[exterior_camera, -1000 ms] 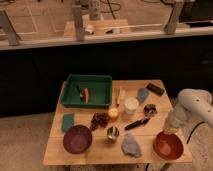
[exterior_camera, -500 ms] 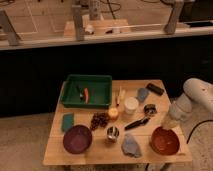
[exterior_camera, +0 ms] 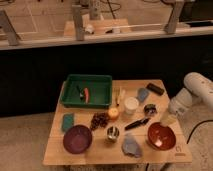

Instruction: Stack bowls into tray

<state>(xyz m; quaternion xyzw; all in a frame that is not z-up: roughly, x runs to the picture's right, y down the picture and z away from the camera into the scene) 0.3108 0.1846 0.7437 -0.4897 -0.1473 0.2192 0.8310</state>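
A wooden table carries a green tray at its far left, a purple bowl near the front left corner and an orange-red bowl at the front right. The closed gripper is at that bowl's far rim.

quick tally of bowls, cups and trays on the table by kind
Bowls: 2, round purple plastic bowl and glossy orange-red plastic bowl
Cups: 2, small shiny metal cup and white cylindrical cup
Trays: 1, dark green rectangular plastic tray
Total: 5
Tool: shut on that orange-red bowl's far rim
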